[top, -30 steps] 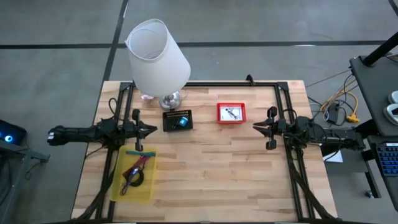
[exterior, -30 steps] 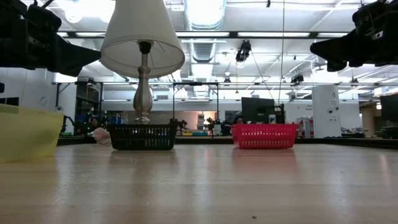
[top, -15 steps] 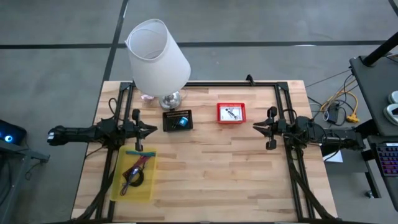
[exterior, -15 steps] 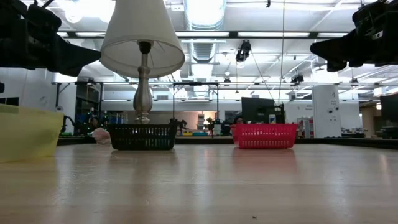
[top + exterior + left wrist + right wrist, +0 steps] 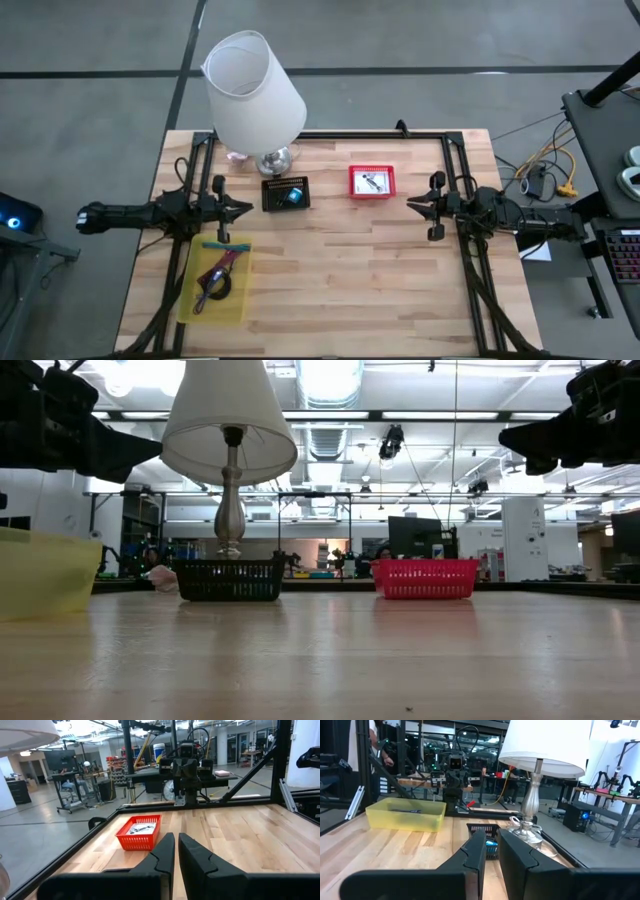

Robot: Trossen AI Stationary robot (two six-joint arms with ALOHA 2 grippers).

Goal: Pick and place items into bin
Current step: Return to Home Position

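I look down on a wooden table (image 5: 340, 270). A big white lamp (image 5: 255, 90) stands at its far left, its shade hiding part of the far edge, just behind a black bin (image 5: 272, 196) with a blue piece (image 5: 293, 196) inside. The left gripper (image 5: 243, 209) hovers at the left edge and the right gripper (image 5: 412, 205) at the right, each with fingers almost pressed together, grasping nothing. Beside the left gripper, a yellow bin (image 5: 190, 310) holds a teal pen (image 5: 215, 244), maroon strap (image 5: 222, 266) and black cable (image 5: 212, 293). A red bin (image 5: 353, 182) holds silver pieces (image 5: 373, 182).

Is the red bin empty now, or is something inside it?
Not empty. In the high view the red bin holds pale and dark items; the left wrist view also shows pale items inside it.
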